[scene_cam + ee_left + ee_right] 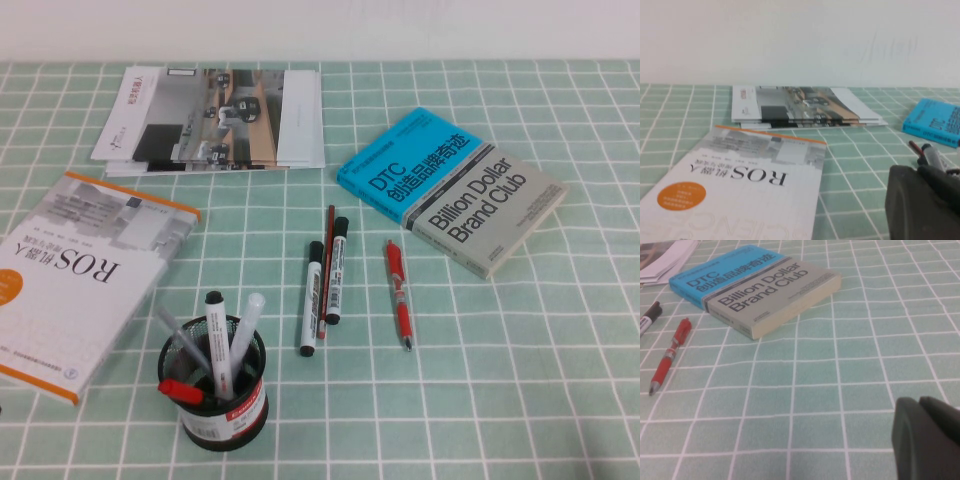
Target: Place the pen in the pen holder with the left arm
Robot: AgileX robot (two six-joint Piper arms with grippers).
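Note:
The pen holder (222, 418), a black mesh cup with a red-and-white label, stands at the front left of the table. It holds several pens. The pen's red cap (181, 390) pokes over the cup's left rim, and its barrel is mostly hidden inside. My left gripper (915, 172) shows only in the left wrist view, well above the cloth beside the ROS book, with its fingers together and nothing between them. My right gripper (917, 402) shows only in the right wrist view, over bare cloth, fingers together and empty. Only a bit of my right arm shows in the high view.
Two black-capped white markers (312, 298) and a thin pencil (327, 262) lie mid-table, with a slim red click pen (399, 293) to their right. The ROS book (75, 280) lies left, magazines (215, 120) at the back, and a blue-and-grey book (455, 190) to the right.

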